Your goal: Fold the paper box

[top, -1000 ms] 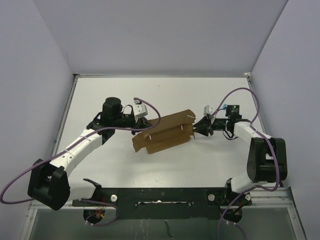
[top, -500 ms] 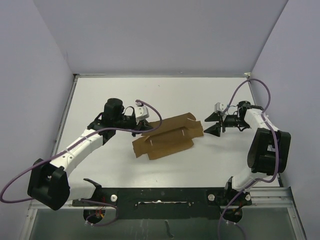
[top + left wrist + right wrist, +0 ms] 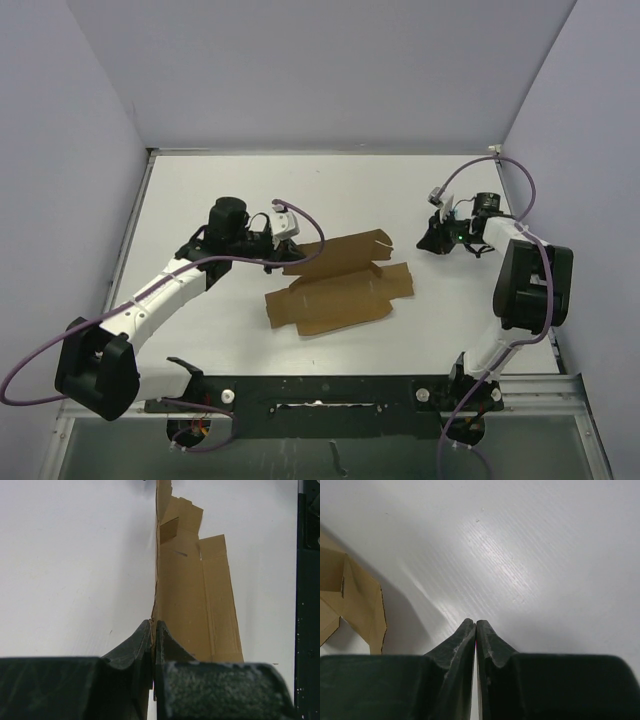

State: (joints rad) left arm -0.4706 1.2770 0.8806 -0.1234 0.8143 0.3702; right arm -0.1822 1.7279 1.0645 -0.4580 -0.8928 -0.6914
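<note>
While the left gripper (image 3: 281, 255) is pinched shut on the paper box's (image 3: 335, 285) upper-left edge, nothing's really folded yet.
Box lies spread out mid-frame; right gripper (image 3: 430, 242) sits off at the right, fingers together on nothing, clear of the cardboard. I'd hold the left pinch as an anchor and bring the right in low under a side flap.
</note>
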